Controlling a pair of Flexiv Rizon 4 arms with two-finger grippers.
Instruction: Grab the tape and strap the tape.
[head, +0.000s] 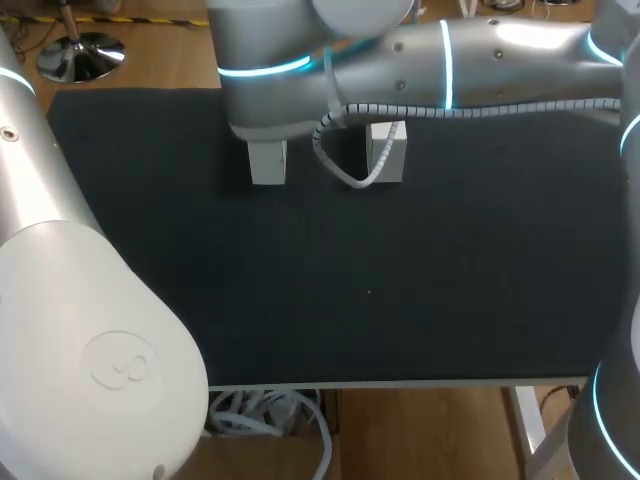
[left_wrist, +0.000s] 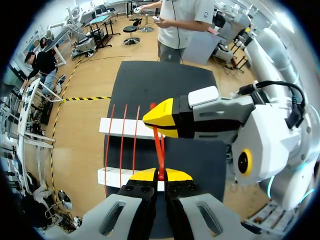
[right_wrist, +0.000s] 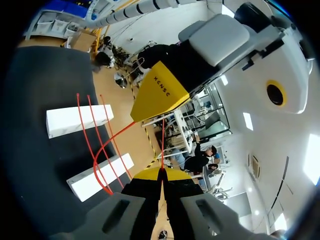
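While your left gripper (left_wrist: 160, 175) and right gripper (right_wrist: 162, 172) both clench the red tape (left_wrist: 160, 147), it hangs in a slack curve between them over the white blocks (left_wrist: 120, 127).

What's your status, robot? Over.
Left gripper shut on red tape. Right gripper shut on it too. Other strands lie across two white blocks. Nothing seen in the way. Over.

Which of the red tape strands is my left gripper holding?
The lone strand set apart from the rest, pinched in the left gripper; the other three lie across both white blocks.
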